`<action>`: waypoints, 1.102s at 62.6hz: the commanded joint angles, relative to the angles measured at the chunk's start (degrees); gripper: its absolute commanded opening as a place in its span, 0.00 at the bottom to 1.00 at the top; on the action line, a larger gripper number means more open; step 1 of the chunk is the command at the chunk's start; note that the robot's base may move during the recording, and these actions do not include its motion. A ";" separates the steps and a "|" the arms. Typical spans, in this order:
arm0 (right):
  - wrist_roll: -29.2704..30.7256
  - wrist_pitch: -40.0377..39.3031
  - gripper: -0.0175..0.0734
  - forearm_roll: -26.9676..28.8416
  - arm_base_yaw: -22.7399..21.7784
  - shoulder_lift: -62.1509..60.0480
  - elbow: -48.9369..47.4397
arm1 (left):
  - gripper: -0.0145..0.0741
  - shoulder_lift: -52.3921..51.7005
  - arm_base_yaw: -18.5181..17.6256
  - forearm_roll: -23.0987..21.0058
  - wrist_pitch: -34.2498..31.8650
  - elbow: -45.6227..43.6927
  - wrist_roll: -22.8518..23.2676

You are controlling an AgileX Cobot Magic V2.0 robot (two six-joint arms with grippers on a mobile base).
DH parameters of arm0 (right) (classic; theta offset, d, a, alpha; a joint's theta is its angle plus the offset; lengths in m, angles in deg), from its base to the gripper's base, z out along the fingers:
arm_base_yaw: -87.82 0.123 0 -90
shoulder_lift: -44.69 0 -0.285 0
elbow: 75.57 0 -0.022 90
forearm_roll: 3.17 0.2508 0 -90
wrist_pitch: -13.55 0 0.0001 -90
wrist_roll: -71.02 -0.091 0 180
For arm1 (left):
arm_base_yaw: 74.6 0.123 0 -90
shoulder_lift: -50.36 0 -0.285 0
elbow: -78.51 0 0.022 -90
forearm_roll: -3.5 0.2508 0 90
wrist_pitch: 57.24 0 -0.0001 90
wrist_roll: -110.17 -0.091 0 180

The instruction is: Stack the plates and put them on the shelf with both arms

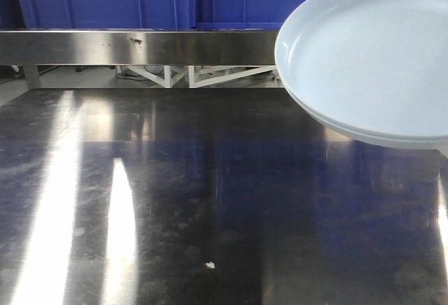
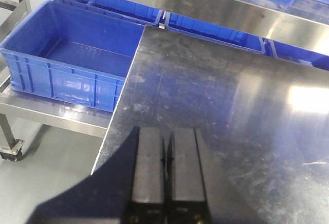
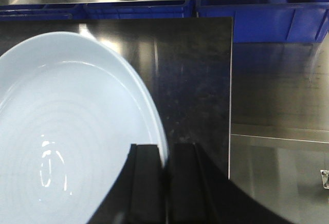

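Plates (image 1: 371,53), 2 stacked, clamped in right hand (image 3: 164,151); left hand (image 2: 167,132) closed, empty

no readable text, label, brand, number or sign appears in any view.

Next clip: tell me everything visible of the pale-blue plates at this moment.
The plates are two round, shallow, pale-blue dishes, glossy like glazed ceramic or plastic, nested as a stack: a second rim shows just under the top one. Faint concentric rings mark the inside. The stack looks held above the steel table, over its right side. The right gripper pinches the rim between its fingers; nothing else is seen touching them.
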 commanded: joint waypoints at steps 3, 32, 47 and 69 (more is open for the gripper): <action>0.25 -5.71 0.25 0.26 -0.32 -0.53 -1.70 | 0.28 0.15 0.00 0.17 -4.11 -1.66 0.44; 0.25 -5.71 0.25 0.26 -0.32 -0.53 -1.70 | 0.28 0.15 0.00 0.17 -4.11 -1.66 0.44; 0.25 -5.71 0.25 0.26 -0.32 -0.53 -1.70 | 0.28 0.15 0.00 0.17 -4.11 -1.66 0.44; 0.25 -5.71 0.25 0.26 -0.32 -0.53 -1.70 | 0.28 0.15 0.00 0.17 -4.11 -1.66 0.44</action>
